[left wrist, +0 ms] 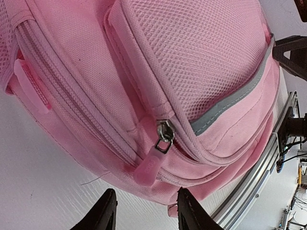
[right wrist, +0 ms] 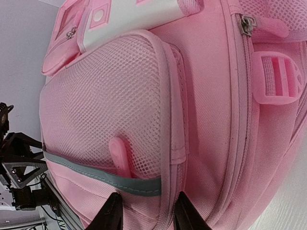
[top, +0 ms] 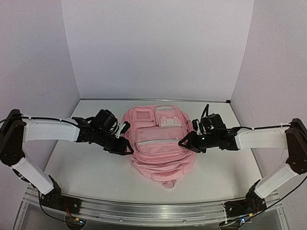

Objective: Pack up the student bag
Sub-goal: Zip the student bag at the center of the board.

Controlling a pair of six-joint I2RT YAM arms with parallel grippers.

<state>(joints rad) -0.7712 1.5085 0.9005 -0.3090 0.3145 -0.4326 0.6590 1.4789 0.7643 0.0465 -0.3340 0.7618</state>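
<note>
The left arm reaches in from the left edge of the bench (top: 81, 167), its white forearm nearly level and the black wrist bent down toward the near-left side of the student bag (top: 158, 155). The left gripper (top: 128, 146) sits just beside the bag's side. In the wrist view its two black fingers (left wrist: 106, 213) stand apart with nothing between them, just below a zip.

The right arm mirrors this from the right, and the right gripper (top: 184, 142) is against the bag's right side. Its fingers (right wrist: 114, 213) are also apart, with pink fabric filling the gap. I cannot tell whether they press the cloth.

The bag lies flat in the middle of the bench, front upward, with a small loop (top: 168, 184) at its near end. It is soft pink woven cloth with stitched seams. The front pocket (right wrist: 110, 100) is open mesh, edged by a pale grey strip (right wrist: 100, 177). A metal slider (left wrist: 164, 130) carries a translucent pink rubbery pull (left wrist: 148, 168). A moulded pink buckle (right wrist: 278, 79) sits on the side, and a white panel (right wrist: 129, 14) lies nearer the top.

The bench is matt white with a faint ribbed grain. An aluminium rail (top: 153, 209) at its near edge carries both arm bases. Plain pale walls (top: 158, 48) close in the back and both sides.
</note>
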